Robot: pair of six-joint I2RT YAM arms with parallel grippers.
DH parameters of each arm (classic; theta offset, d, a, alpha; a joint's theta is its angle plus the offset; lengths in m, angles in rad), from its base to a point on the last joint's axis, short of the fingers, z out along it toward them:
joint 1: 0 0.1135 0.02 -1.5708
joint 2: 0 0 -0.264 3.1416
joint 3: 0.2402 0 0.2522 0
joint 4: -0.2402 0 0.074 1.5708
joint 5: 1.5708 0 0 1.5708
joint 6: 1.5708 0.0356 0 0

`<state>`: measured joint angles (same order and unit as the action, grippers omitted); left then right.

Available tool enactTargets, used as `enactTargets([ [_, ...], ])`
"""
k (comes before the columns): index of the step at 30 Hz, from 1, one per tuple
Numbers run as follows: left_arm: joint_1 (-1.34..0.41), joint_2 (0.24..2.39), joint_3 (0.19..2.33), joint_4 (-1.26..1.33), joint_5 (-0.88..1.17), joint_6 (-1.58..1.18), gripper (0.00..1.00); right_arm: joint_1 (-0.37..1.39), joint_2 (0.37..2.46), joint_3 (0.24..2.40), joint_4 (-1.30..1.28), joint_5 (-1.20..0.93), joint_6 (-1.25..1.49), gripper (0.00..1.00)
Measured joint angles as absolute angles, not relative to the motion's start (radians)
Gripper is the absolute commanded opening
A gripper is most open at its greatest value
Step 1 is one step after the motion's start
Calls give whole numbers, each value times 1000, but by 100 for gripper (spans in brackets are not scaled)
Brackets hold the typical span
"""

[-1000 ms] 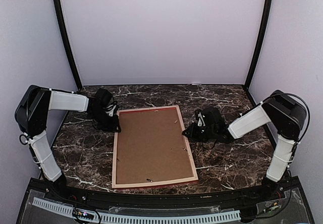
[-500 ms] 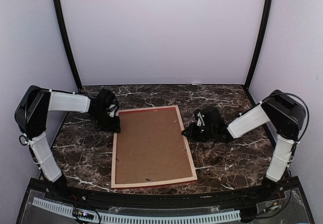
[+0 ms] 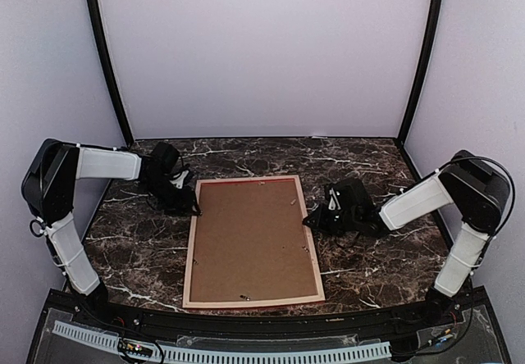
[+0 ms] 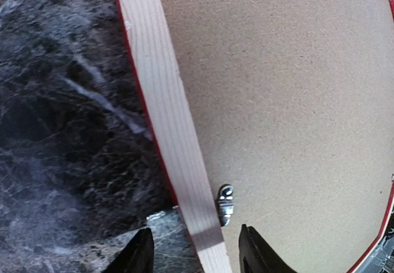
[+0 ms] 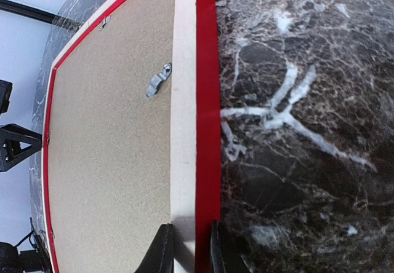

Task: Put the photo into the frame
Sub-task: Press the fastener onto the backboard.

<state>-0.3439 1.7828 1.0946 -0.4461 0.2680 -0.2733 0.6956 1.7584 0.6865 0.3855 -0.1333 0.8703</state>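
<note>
Top external view, nearest first: the frame lies flat and back side up in the middle of the marble table. Its near rail sits just beyond the arm bases and its long sides run away from me. A brown backing board fills it, so I see only pale wood rails and a thin red lip around it. Moving farther in, the right gripper is at the frame's right rail, about halfway along. On its wrist camera both fingers are pinched onto that rail, one on the board side and one on the red outer edge, so it is clamped on. A small metal clip lies on the board just beyond. Farther still, the left gripper is low at the far part of the left rail. Its wrist camera shows the jaws apart, straddling the rail with table visible in the gap, and a second clip just ahead of the inner finger.
</note>
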Motion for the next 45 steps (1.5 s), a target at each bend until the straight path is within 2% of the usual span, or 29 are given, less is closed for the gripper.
enactTargets([
  [5, -346, 1836, 1147, -446, 387, -273, 48, 706, 1708, 647, 358, -121, 897, 2],
  [10, -360, 1922, 1267, -496, 416, -263, 44, 714, 1657, 614, 315, -98, 932, 2],
  [13, -381, 1966, 1348, -551, 376, -237, 41, 714, 1644, 607, 304, -86, 952, 2],
  [15, -393, 1986, 1387, -589, 342, -220, 34, 714, 1643, 607, 301, -84, 960, 2],
  [21, -405, 2002, 1431, -660, 285, -183, 29, 714, 1648, 619, 287, -86, 965, 2],
  [39, -462, 2029, 1485, -741, 94, -125, 21, 714, 1679, 649, 291, -101, 963, 3],
  [45, -480, 2029, 1486, -743, 50, -134, 15, 714, 1679, 650, 291, -101, 962, 3],
])
